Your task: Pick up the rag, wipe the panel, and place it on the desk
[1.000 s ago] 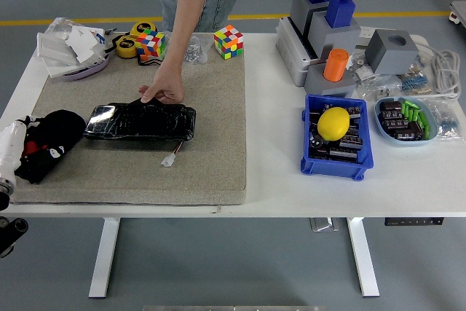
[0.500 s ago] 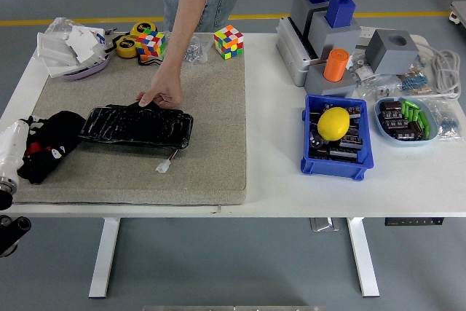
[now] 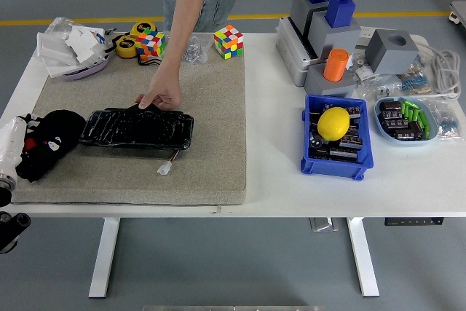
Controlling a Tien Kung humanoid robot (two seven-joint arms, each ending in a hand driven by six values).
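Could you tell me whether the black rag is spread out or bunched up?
Bunched up: the rag lies in a crumpled heap left of the panel.

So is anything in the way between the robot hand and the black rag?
Nothing visible. The left robot hand sits at the table's left edge, right beside the black rag on the mat. The person's hand is farther right, resting on the far edge of the black panel, not between the two.
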